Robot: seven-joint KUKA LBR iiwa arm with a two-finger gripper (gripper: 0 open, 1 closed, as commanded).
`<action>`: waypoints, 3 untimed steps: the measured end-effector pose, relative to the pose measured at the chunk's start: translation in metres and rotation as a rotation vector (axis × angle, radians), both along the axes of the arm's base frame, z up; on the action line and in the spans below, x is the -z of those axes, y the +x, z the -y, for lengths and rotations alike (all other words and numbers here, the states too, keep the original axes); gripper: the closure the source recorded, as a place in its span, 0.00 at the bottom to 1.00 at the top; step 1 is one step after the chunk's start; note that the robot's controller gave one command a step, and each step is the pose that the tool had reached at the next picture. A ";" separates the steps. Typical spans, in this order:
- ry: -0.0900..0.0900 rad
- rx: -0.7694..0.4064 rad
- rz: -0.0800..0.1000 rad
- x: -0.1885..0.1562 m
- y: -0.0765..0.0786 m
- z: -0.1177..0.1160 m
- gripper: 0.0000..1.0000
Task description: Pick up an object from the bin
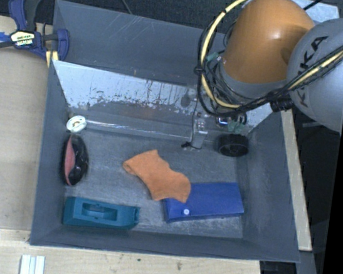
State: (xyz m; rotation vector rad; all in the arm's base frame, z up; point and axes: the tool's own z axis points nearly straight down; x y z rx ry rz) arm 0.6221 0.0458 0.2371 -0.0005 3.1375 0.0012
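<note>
Gripper low near the back wall of the grey bin, above bare floor, nothing seen in its grasp; open or closed, cannot tell. Nearest, just to its view-right: a black round object. Farther off, in front of the gripper and slightly to view-left: an orange cloth, crumpled, soft-edged, lying flat, its near corner touching a flat blue block. Well off to its view-left: a small white disc, a black-and-red oval thing, a teal block

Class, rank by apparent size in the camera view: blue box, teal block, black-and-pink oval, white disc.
Flat blue box.
Teal rectangular block.
Black-and-pink oval object.
Small white round disc.
</note>
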 end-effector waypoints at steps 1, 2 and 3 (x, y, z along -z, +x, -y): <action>0.001 0.071 0.004 0.054 0.001 0.002 0.00; 0.000 0.119 0.000 0.108 -0.046 0.001 0.00; 0.001 0.198 -0.002 0.149 -0.033 0.003 0.00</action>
